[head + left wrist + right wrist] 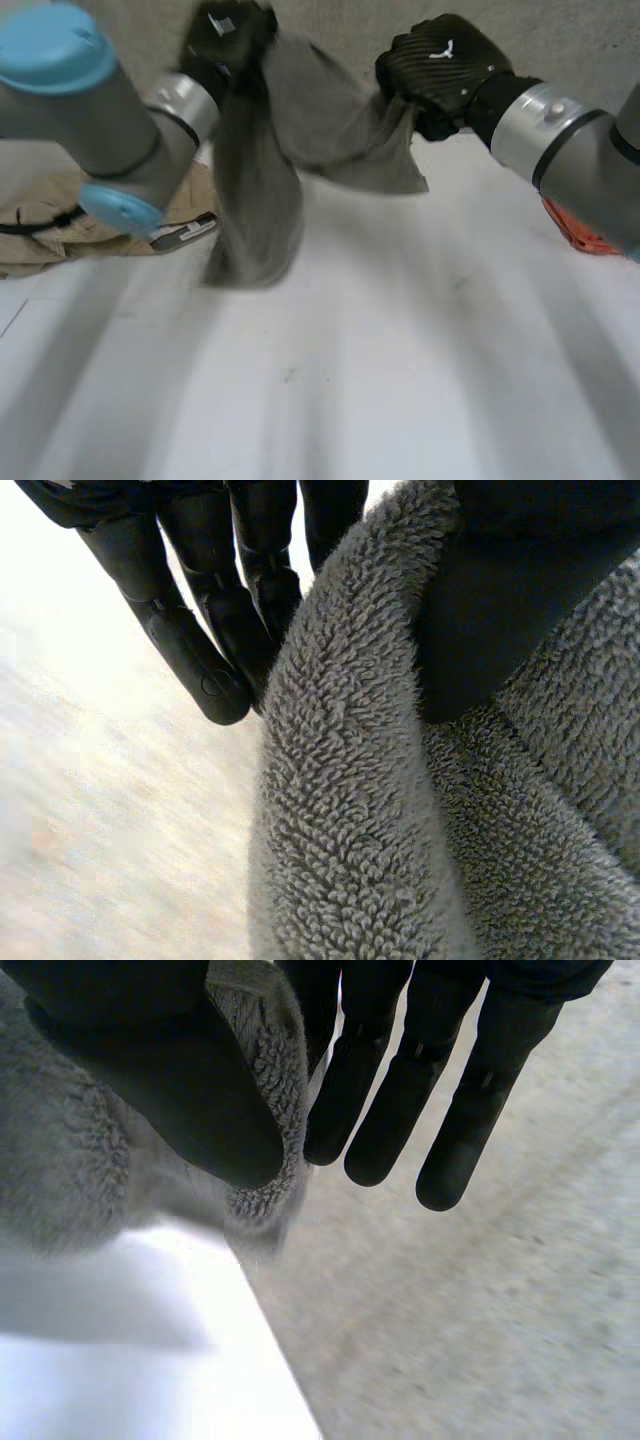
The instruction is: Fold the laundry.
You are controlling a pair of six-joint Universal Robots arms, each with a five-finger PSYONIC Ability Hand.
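Towel: a grey terry towel (300, 120) is off the table (400, 380), strung between the two hands at the far side. One part hangs down in a long bunched fold under the left hand. Its lower end is level with the table top, but whether it touches cannot be told. The rest spreads across to the right hand and sags to a loose corner below it.

Left hand: the left hand (225, 35) is at the towel's top, above the hanging fold. In the left wrist view its thumb lies across the pile on one side, with straight fingers behind the towel's edge. The cloth is pinched between them.

Right hand: the right hand (440, 70) holds the towel's other upper edge. In the right wrist view the thumb presses a rolled edge of towel against the nearest finger. The other fingers are straight and free of the cloth.

Arms: the left arm (90, 110) reaches in over the table's left part, the right arm (570, 135) over its right.

Other things: a beige garment (40, 235) lies crumpled on the table under the left arm. A red thing (575, 232) shows beneath the right arm, too hidden to name.
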